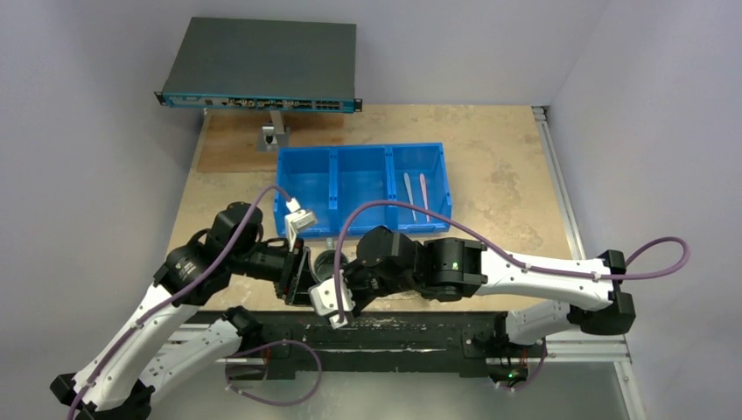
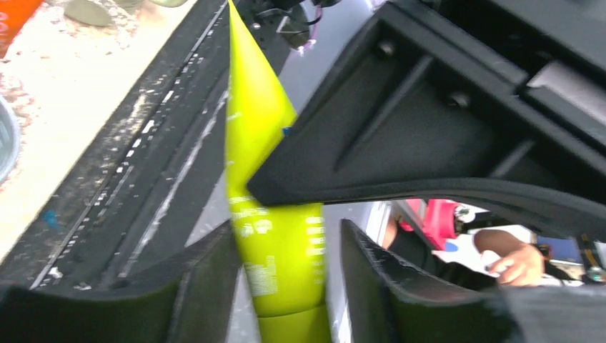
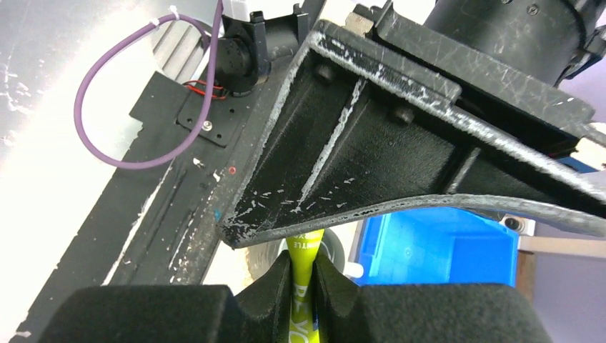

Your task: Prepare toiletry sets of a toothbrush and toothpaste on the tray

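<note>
Clamping the green tube (image 3: 299, 321) between the 2 foam pads of the right gripper (image 3: 304, 277), pads squeezed tight on both faces with no gap either side. Straddling the same tube with the left gripper (image 2: 286, 229), its 2 fingers (image 2: 204, 293) apart: close against the tube on 1 side, a clear gap on the other, not yet gripping. Carried between both grippers, above the black rail (image 2: 143, 164) at the near table edge, the tapered flat end pointing away past the left fingertips and the wider end lying between those fingers. Crossing over the tube's middle, just beyond the left fingertips, the black body of the right gripper. Just beside the meeting fingers, toward the table's middle, a dark round mug (image 1: 325, 261), partly hidden. Farther out from the fingers, the blue bin (image 1: 335, 184) with 3 compartments. Lying in the compartment on the right arm's side, well apart from both grippers, 2 pale toothbrushes (image 1: 411, 197), side by side and not touching.
</note>
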Robot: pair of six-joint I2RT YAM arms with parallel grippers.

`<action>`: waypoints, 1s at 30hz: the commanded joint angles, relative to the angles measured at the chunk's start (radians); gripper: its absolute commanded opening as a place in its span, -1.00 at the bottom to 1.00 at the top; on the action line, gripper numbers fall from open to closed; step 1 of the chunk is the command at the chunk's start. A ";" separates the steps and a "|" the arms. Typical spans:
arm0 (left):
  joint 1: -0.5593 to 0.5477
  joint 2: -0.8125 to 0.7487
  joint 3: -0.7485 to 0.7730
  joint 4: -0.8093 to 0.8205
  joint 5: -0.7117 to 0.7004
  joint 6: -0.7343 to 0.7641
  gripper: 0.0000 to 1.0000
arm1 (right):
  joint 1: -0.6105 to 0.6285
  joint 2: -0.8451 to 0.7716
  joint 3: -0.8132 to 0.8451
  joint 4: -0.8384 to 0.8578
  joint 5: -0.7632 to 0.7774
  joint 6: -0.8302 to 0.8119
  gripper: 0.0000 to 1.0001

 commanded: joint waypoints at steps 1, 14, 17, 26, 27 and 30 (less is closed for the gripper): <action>0.004 -0.002 -0.013 0.027 0.022 0.038 -0.18 | 0.006 0.003 0.067 -0.008 -0.023 -0.009 -0.63; 0.003 -0.085 -0.063 0.045 -0.179 0.030 -1.00 | -0.001 -0.162 -0.109 0.151 0.044 0.129 0.01; 0.004 -0.125 -0.081 0.060 -0.225 0.028 -1.00 | -0.028 -0.224 -0.155 0.215 0.065 0.203 0.11; 0.003 -0.217 -0.124 0.119 -0.253 0.023 -1.00 | -0.205 -0.258 -0.168 0.267 -0.037 0.450 0.14; 0.004 -0.224 -0.128 0.121 -0.256 0.021 -1.00 | -0.214 -0.255 -0.167 0.270 -0.042 0.472 0.15; 0.004 -0.252 -0.139 0.134 -0.273 0.008 -1.00 | -0.253 -0.250 -0.176 0.282 -0.074 0.525 0.18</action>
